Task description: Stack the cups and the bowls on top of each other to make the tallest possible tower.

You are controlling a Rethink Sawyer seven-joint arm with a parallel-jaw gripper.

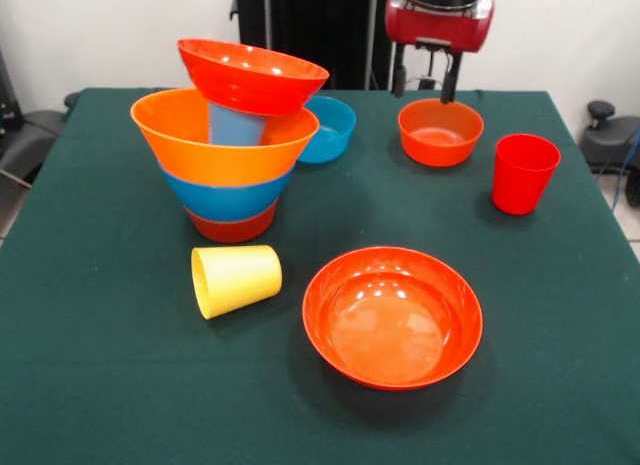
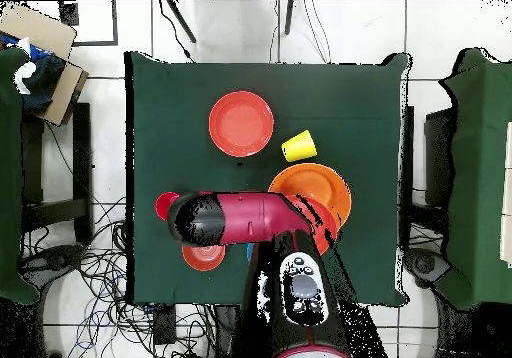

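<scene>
The tower stands at the left of the front view. From the bottom it is a small red-orange bowl [image 1: 234, 226], the large blue bowl [image 1: 228, 197] and the huge orange bowl [image 1: 200, 145]. The light blue cup [image 1: 237, 126] stands inside, with a wide red-orange bowl [image 1: 252, 75] resting tilted on it. The yellow cup [image 1: 236, 279] lies on its side in front of the tower. The red cup [image 1: 524, 172] stands upright at the right. My gripper [image 1: 425, 83] is open and empty, high above the table and in front of a small red-orange bowl [image 1: 440, 133].
A small blue bowl [image 1: 330, 129] sits behind the tower. A wide shallow red-orange bowl [image 1: 392, 317] lies near the front centre. In the overhead view the arm [image 2: 235, 219] covers the gripper and part of the tower [image 2: 312, 189]. The table has a green cloth [image 1: 100, 385].
</scene>
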